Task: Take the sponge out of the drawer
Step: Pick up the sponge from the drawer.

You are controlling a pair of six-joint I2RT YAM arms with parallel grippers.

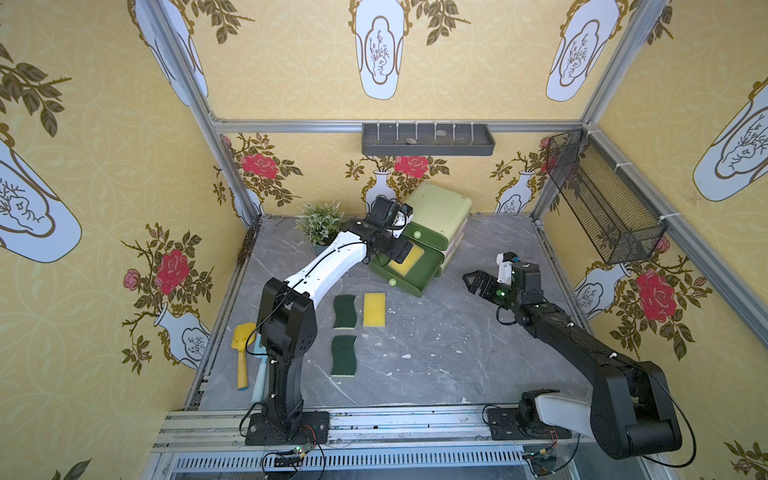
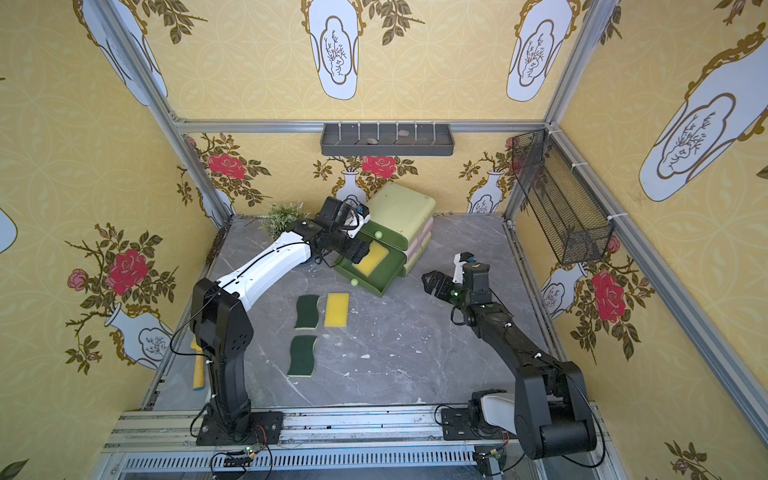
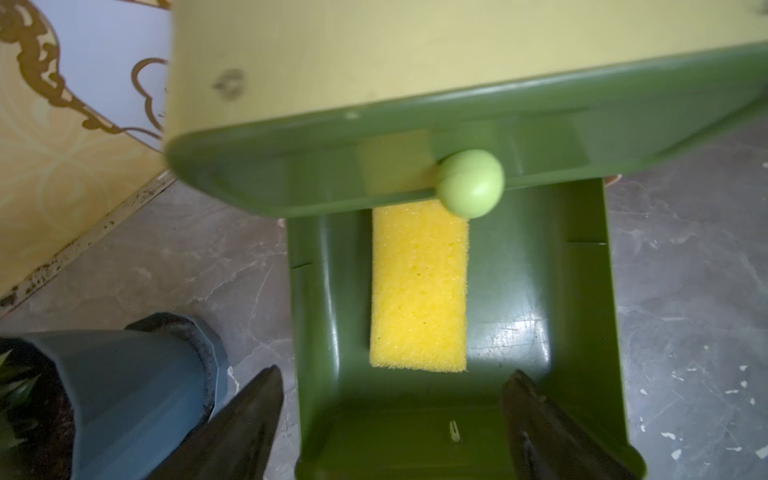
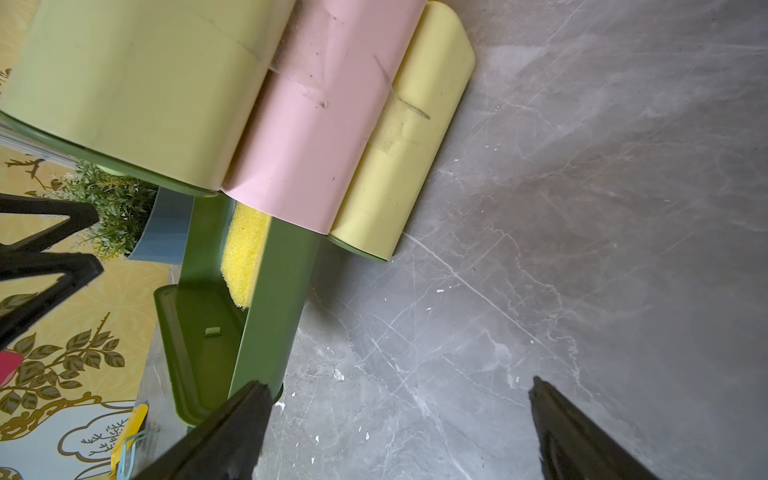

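A yellow sponge (image 3: 419, 286) lies flat on the floor of the pulled-out dark green drawer (image 3: 582, 291), its far end under the closed drawer above with the pale green knob (image 3: 470, 183). Both top views show the sponge (image 1: 406, 262) (image 2: 372, 258) in the drawer (image 1: 428, 276). My left gripper (image 3: 395, 374) hangs open just above the drawer's near end, touching nothing, and it partly covers the sponge in a top view (image 1: 398, 250). My right gripper (image 1: 471, 280) (image 4: 397, 382) stands open and empty over the table, right of the drawer.
Two dark green sponges (image 1: 345, 311) (image 1: 344, 356) and a yellow one (image 1: 374, 309) lie on the table in front of the drawer unit (image 1: 440, 208). A potted plant (image 1: 320, 222) stands left of it. A yellow scoop (image 1: 241, 353) lies at the left edge. A wire basket (image 1: 602, 199) hangs on the right wall.
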